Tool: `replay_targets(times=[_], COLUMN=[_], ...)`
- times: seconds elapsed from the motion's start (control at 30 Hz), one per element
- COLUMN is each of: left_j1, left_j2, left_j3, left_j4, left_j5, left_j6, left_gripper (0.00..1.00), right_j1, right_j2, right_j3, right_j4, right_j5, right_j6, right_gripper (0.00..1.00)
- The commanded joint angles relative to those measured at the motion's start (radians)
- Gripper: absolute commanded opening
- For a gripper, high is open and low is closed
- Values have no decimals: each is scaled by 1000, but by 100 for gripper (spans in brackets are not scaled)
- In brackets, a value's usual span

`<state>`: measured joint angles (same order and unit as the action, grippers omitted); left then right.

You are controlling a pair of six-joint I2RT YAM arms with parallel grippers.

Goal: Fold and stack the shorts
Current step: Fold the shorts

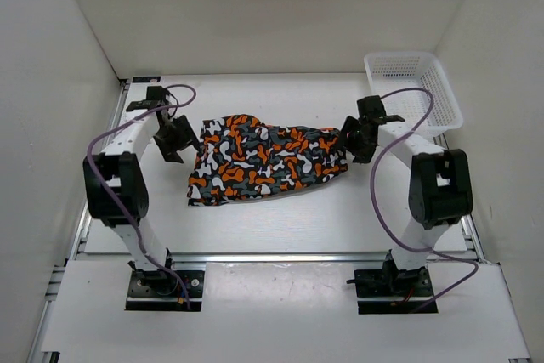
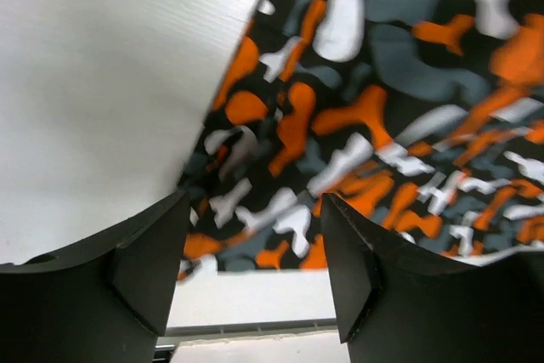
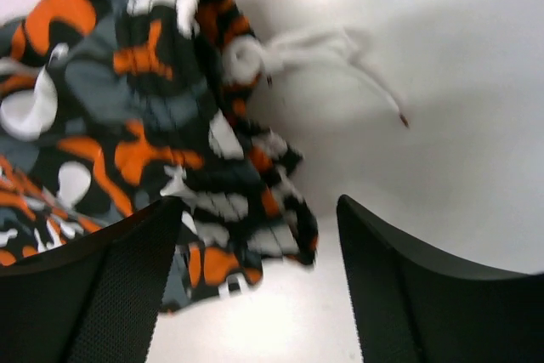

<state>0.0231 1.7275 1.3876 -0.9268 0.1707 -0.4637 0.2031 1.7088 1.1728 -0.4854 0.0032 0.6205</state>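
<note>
The camouflage shorts (image 1: 265, 159) lie spread across the middle of the table, folded lengthwise, waistband end to the right. My left gripper (image 1: 176, 145) hangs open just off the shorts' left end; in the left wrist view the cloth (image 2: 374, 99) lies beyond the parted fingers (image 2: 149, 265) and nothing is between them. My right gripper (image 1: 355, 140) is open at the shorts' right end. In the right wrist view the gathered waistband (image 3: 161, 133) and its white drawstring (image 3: 327, 48) lie in front of the open fingers (image 3: 408, 286), not gripped.
A white plastic mesh basket (image 1: 413, 89) stands at the back right corner, just behind the right arm. White walls enclose the table on three sides. The table's metal rail (image 1: 280, 256) runs along the near edge.
</note>
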Motion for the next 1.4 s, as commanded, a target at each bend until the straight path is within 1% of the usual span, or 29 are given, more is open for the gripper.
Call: replay_targets(times=[0.0, 0.03, 0.07, 0.1, 0.13, 0.2, 0.23, 0.27, 0.33, 0.37, 0.43, 0.47, 0.5, 0.53, 0.6, 0.67, 0.7, 0.77, 0.8, 0.9, 1.03, 1.1, 1.2, 1.3, 1.33, 1.37], left_j1=[-5, -5, -5, -5, -5, -5, -14, -14, -14, -14, -14, -23, -35, -44, -84, -118, -144, -169, -201, -271, -281, -272, -246, -236, -236, -236], left_j2=[67, 101, 116, 132, 159, 203, 217, 228, 241, 254, 254, 254, 254, 245, 218, 179, 129, 75, 29, -58, -150, -151, -119, -11, 59, 91], left_j3=[37, 53, 53, 62, 62, 71, 71, 71, 62, 36, 10, 1, -19, -30, -77, -120, -177, -237, -283, -347, -383, -383, -328, -240, -216, -173], left_j4=[6, 6, 6, 17, 17, 28, 40, 40, 54, 66, 88, 98, 98, 98, 108, 117, 127, 137, 149, 149, 149, 149, 149, 149, 149, 149], left_j5=[-19, -19, -28, -28, -28, -37, -37, -37, -48, -48, -39, -39, -28, -13, 6, -6, -7, 6, 6, 18, 7, -3, -4, -16, -5, 13], left_j6=[0, 0, 0, 0, 0, 0, 0, 0, 0, -10, -10, -10, -10, -10, -10, -32, -53, -76, -85, -110, -121, -121, -110, -92, -92, -83], left_gripper=[73, 72, 72, 72, 70, 69, 67, 66, 61, 60, 52, 45, 34, 11, 10, 10, 10, 10, 10, 10, 10, 10, 10, 10, 10, 10], right_j1=[2, 2, 2, 15, 15, 25, 36, 36, 45, 45, 45, 45, 45, 45, 45, 45, 45, 33, 21, 21, 21, 36, 84, 171, 194, 241], right_j2=[84, 113, 124, 133, 152, 184, 184, 198, 207, 207, 196, 187, 161, 144, 77, 19, -44, -107, -167, -254, -317, -327, -318, -275, -261, -226], right_j3=[65, 74, 74, 74, 74, 74, 83, 83, 83, 83, 83, 83, 74, 64, 42, 21, -4, -28, -39, -21, 40, 73, 152, 255, 283, 345], right_j4=[34, 56, 71, 85, 94, 94, 94, 103, 103, 103, 94, 78, 55, 39, -22, -70, -114, -146, -175, -235, -280, -294, -332, -363, -363, -384], right_j5=[-20, -20, -29, -20, -11, -11, -11, -11, -11, -11, 13, 24, 37, 50, 110, 165, 213, 239, 251, 308, 327, 336, 362, 392, 402, 402], right_j6=[-45, -45, -56, -56, -56, -56, -56, -56, -56, -56, -56, -56, -56, -56, -56, -56, -56, -76, -76, -102, -122, -148, -162, -182, -182, -182], right_gripper=[75, 72, 72, 70, 64, 58, 53, 42, 28, 14, 2, 0, 0, 0, 0, 0, 0, 0, 0, 0, 0, 0, 0, 0, 0, 0])
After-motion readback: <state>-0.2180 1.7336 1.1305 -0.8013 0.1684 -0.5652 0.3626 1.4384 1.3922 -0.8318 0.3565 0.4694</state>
